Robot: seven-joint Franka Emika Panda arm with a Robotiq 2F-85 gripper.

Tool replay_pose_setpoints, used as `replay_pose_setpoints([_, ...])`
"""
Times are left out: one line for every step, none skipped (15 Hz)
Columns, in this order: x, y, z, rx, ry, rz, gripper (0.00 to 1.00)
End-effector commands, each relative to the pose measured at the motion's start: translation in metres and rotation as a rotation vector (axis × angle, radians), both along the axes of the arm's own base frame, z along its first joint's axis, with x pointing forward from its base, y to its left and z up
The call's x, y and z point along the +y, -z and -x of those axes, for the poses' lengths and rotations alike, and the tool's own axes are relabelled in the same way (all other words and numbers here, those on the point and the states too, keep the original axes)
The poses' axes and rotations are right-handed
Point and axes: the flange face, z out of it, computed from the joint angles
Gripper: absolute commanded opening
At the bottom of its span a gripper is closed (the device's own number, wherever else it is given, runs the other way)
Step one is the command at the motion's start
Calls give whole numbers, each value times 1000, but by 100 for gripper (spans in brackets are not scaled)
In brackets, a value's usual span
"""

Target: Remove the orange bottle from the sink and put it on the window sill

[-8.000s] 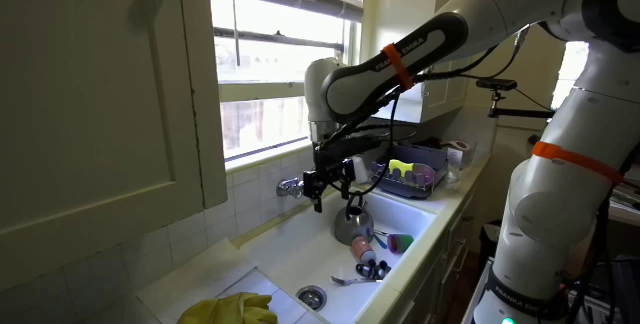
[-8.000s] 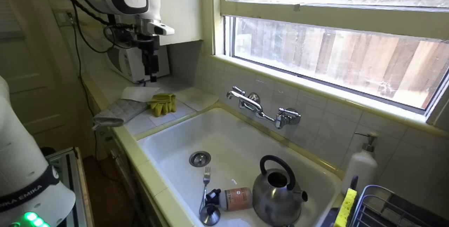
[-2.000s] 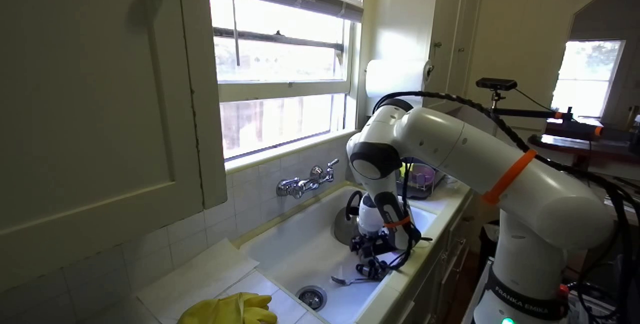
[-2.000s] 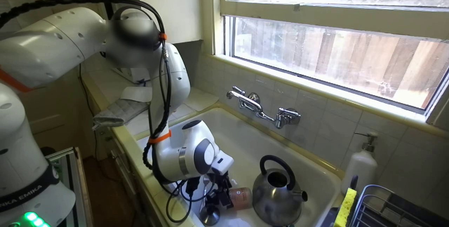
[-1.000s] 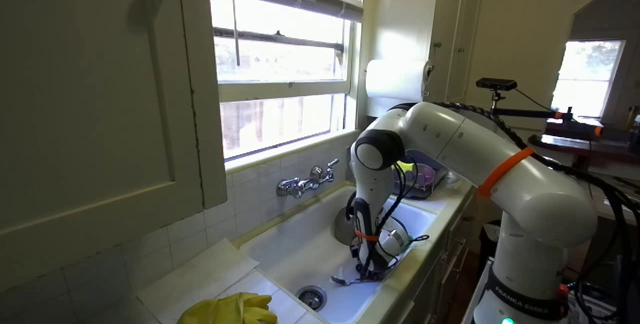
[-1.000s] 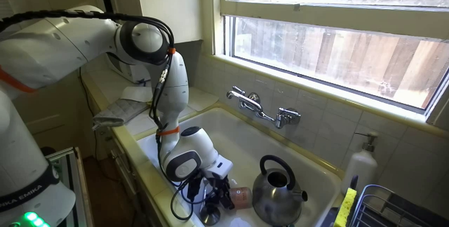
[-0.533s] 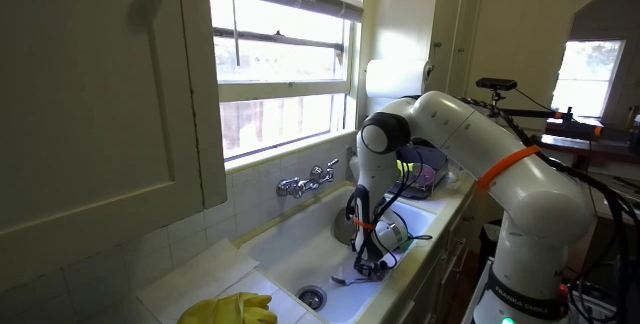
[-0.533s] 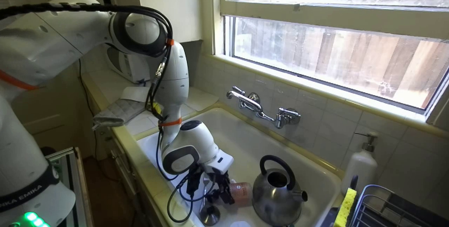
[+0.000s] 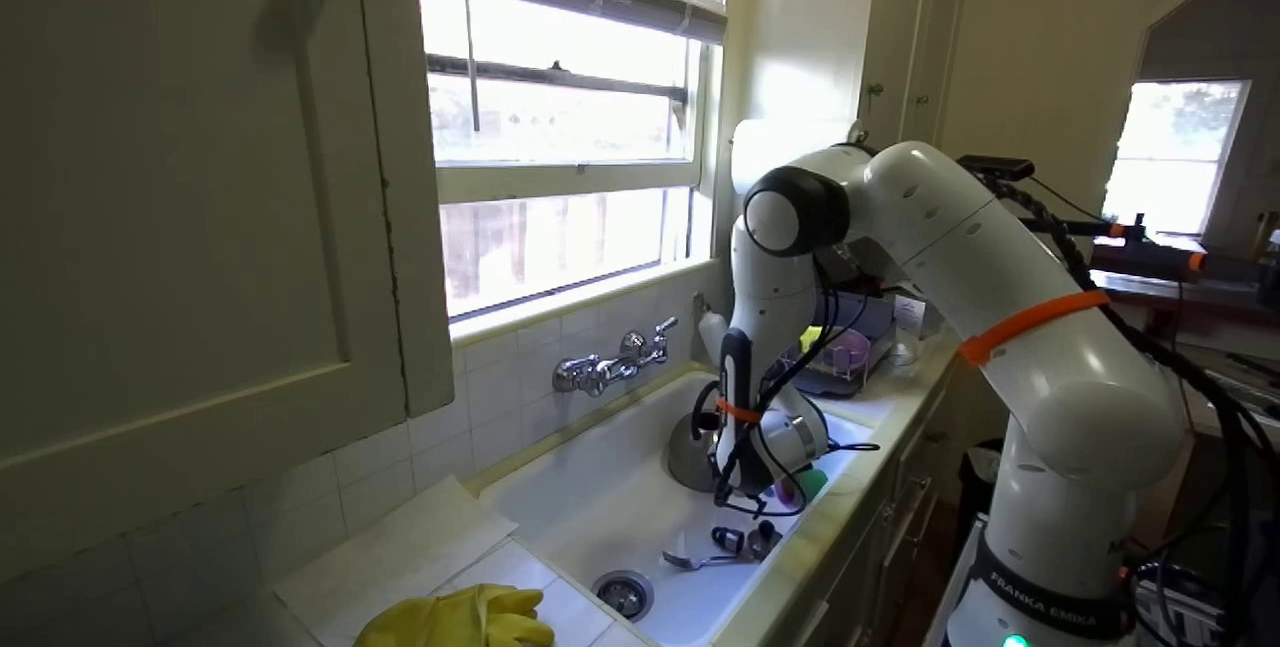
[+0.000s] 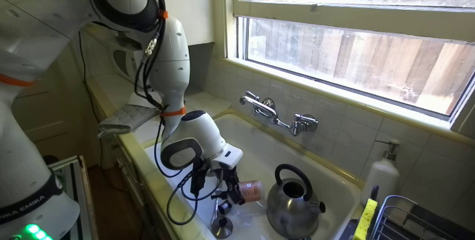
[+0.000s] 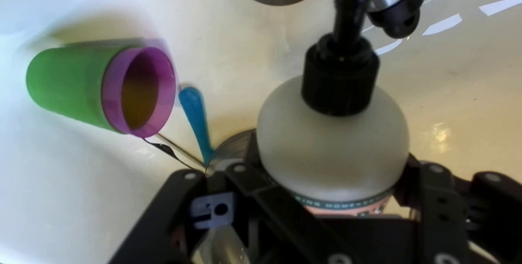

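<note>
The orange bottle (image 10: 250, 191), with a pale shoulder and black pump top, lies on its side within the sink (image 10: 245, 140), seemingly just off its floor. My gripper (image 10: 236, 192) is shut on it. In the wrist view the bottle (image 11: 332, 145) fills the space between the black fingers (image 11: 420, 174), and its orange label shows just below the shoulder. The arm hides the bottle in an exterior view that still shows the sink (image 9: 570, 517). Above the taps, the white window sill (image 10: 323, 87) runs along the bottom of the window.
A steel kettle (image 10: 293, 210) stands close beside the bottle. Also in the sink are green and purple cups (image 11: 102, 88), a fork (image 9: 690, 561) and small metal items (image 10: 222, 227). Chrome taps (image 10: 272, 113) jut from the wall below the sill. A soap dispenser (image 10: 380, 180) stands behind the kettle.
Eight seconds ago the gripper was high, away from the bottle, which lay on the sink floor. Over the last half second the gripper and bottle have risen slightly, drawing a little away from the kettle.
</note>
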Motion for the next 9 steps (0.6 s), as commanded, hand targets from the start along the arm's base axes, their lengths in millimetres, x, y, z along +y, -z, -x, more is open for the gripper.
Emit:
replay_pose_setpoints([-3, -47, 12, -11, -31, 17, 45])
replay_pose_setpoints([-6, -58, 11, -16, -43, 16, 45])
replay_pose_setpoints([-9, -70, 10, -21, -50, 27, 45])
replay_pose_setpoints([-11, -81, 10, -30, -54, 32, 45])
replay_pose_setpoints([-14, -93, 9, -32, -70, 40, 45])
replay_pose_setpoints([-16, -103, 7, -29, -91, 44, 45])
replay_pose_setpoints([-19, -114, 5, -25, -104, 41, 45])
replay_pose_setpoints([-21, -124, 2, -11, -130, 42, 45])
replay_pose_setpoints([-24, -133, -1, 17, -159, 40, 45])
